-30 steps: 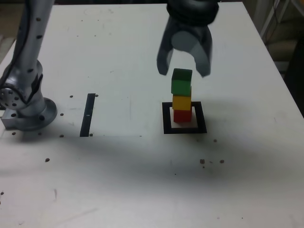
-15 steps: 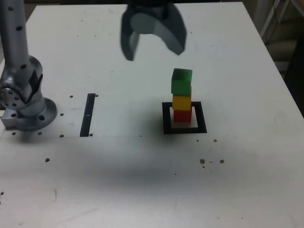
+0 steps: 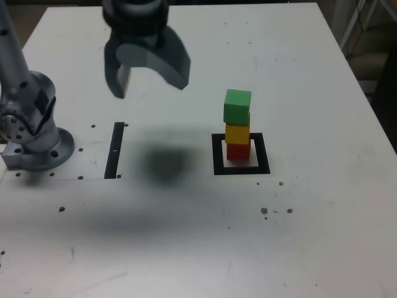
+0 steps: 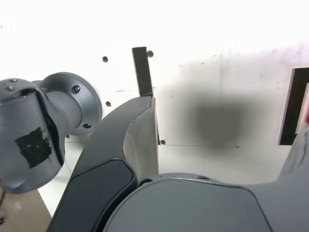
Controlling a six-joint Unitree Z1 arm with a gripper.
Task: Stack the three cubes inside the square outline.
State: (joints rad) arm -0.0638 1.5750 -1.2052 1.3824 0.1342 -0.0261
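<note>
Standing stacked, the three cubes [image 3: 237, 126] sit well apart from the open, empty gripper [image 3: 151, 77].

three cubes [image 3: 237, 125] stacked inside square outline [image 3: 241, 169]; strip [image 3: 115, 149] at exterior view's left.

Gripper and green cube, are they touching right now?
Apart. The exterior view shows the open gripper well off toward that view's left of the green cube, with bare table between them.
</note>
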